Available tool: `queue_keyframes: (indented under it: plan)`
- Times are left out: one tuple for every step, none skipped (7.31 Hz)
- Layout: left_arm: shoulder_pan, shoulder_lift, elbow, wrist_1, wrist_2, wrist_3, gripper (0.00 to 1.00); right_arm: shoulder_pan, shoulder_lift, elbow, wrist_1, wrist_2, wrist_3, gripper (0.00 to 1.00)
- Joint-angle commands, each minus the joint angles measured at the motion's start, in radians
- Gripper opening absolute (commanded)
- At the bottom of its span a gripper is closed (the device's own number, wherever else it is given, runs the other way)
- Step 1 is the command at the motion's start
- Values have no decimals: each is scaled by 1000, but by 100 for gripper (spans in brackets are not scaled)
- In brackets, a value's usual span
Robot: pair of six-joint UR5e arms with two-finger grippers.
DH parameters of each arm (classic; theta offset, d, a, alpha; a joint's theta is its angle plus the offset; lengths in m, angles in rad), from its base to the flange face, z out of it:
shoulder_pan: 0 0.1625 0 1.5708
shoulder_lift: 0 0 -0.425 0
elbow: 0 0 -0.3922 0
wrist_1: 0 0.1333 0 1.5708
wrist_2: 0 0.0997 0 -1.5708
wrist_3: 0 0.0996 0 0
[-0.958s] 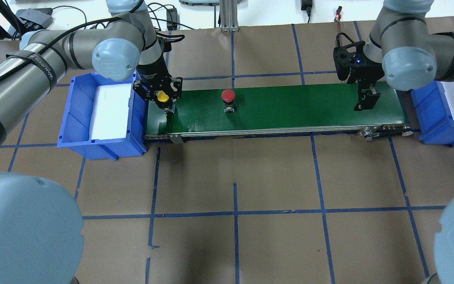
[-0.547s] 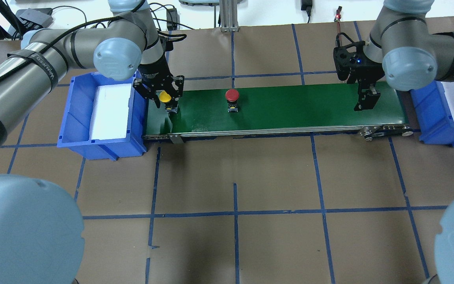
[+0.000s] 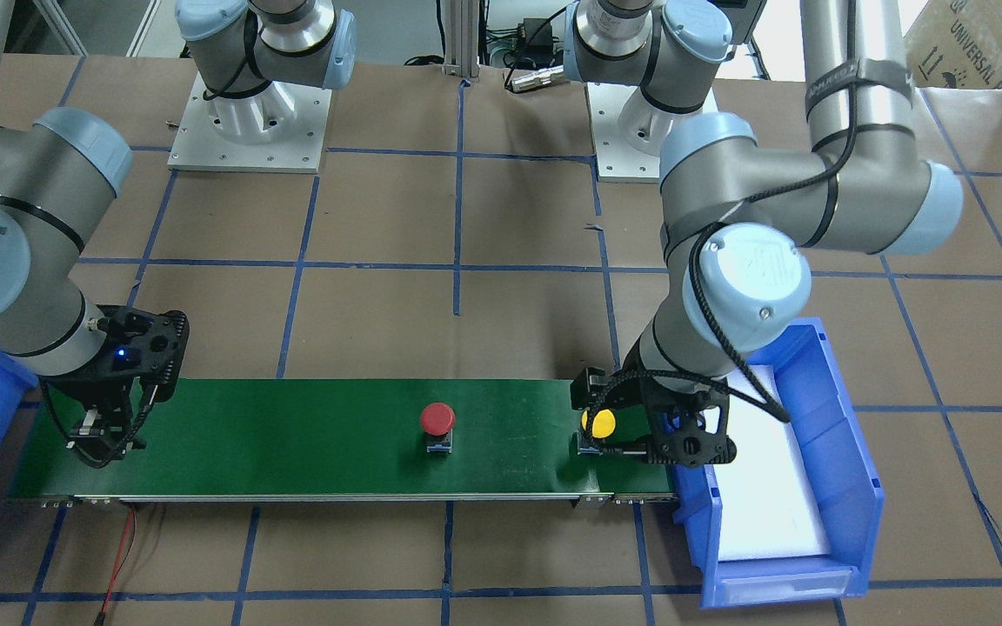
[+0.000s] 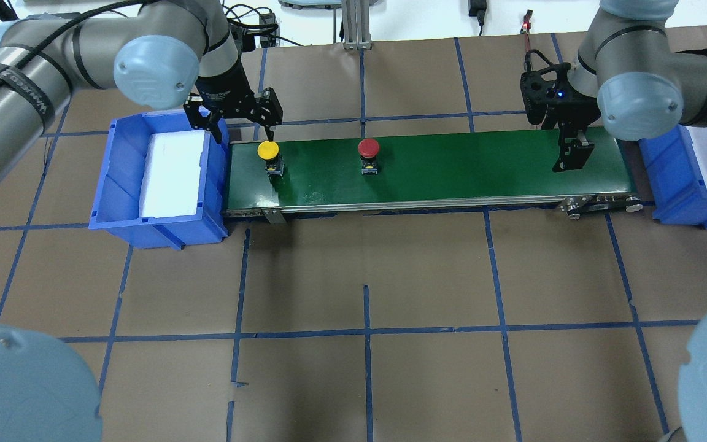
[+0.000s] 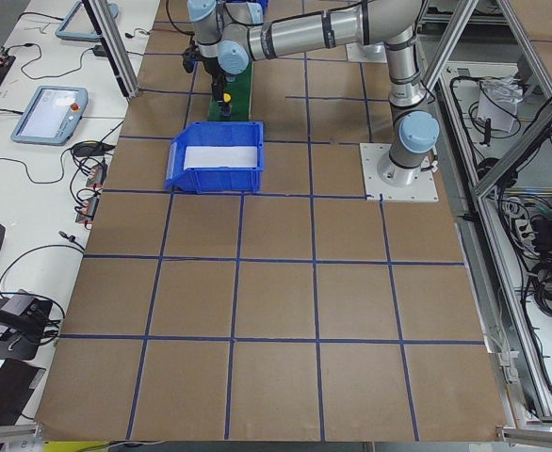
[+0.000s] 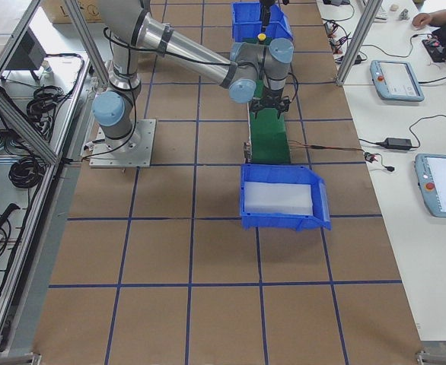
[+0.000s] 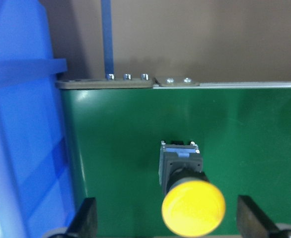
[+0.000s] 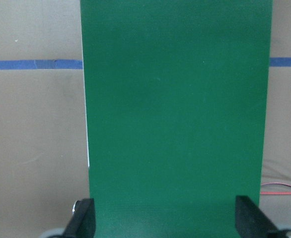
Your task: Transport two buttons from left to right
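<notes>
Green conveyor belt (image 4: 452, 169): yellow btn (image 4: 268, 150) stands near belt's L end, red btn (image 4: 368, 147) toward mid-belt, open gap btwn them. Left gripper (image 4: 240, 129) hangs above belt's L end, jaws wide, clear of yellow cap. Belt bare from red btn to belt's R end, where right gripper (image 4: 570, 161) hovers, jaws wide. Left blue bin (image 4: 102, 202) & right blue bin (image 4: 672, 202) butt belt's ends; walls block end-on entry.

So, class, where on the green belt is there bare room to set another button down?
Most room: the belt between red button and right gripper. A shorter bare gap lies between red button and yellow button. Crowded: the left end, where the left gripper hangs over it.
</notes>
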Motion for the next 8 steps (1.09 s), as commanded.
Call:
queue_keyframes:
  plan:
    - [32, 152, -7, -83, 45, 12, 100, 1, 1, 0, 0, 0, 1, 100]
    - [59, 224, -16, -147, 42, 35, 100, 1, 1, 0, 0, -1, 4, 100]
    - [85, 307, -28, -170, 43, 144, 100, 6, 2, -1, -1, 2, 9, 99]
    - [108, 372, -31, -216, 37, 148, 100, 4, 4, -1, 0, 0, 6, 99]
    - [116, 423, -31, -273, 34, 113, 100, 1, 2, 0, 0, -1, 6, 100]
    - [119, 414, -27, -275, 33, 110, 100, 1, 1, 0, 0, -1, 4, 100]
    - [119, 347, -18, -270, 46, 110, 100, 0, 1, 0, 0, -1, 6, 100]
    - [110, 295, 1, -263, 37, 110, 100, 3, -1, -1, 0, 0, 10, 100]
